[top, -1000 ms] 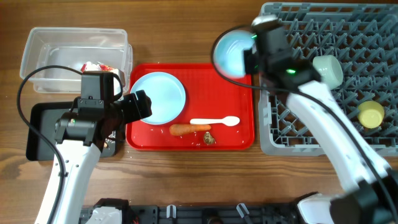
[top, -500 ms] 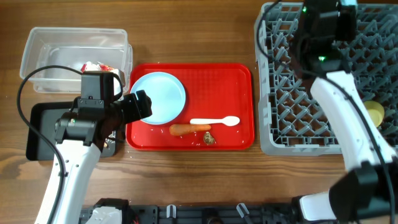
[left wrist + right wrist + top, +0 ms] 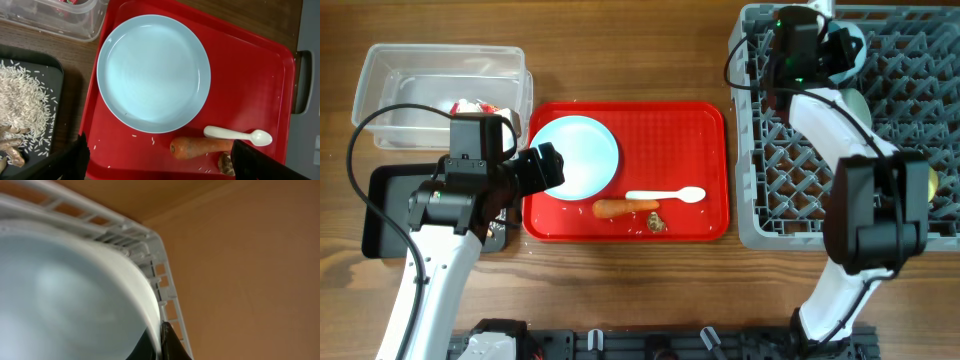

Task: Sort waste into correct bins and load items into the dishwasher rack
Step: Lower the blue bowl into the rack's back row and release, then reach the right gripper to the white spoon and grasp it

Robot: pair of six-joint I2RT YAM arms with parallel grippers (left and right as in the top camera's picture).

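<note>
Pinching rim of smooth pale bowl (image 3: 65,295), right tool (image 3: 161,342) above gridded rack (image 3: 770,200)

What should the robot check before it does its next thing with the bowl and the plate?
1. Right gripper shut on the bowl rim: ok.
2. Bowl is at the dishwasher rack, near its far corner: ok.
3. Bowl sits between pegs, safe to let go: cannot tell.
4. Left gripper open and holding nothing, over the red tray: ok.
5. Waste is off the red tray: not ok, the carrot lies there.
6. Plate and spoon loaded in the rack: not ok, both are on the tray.
</note>
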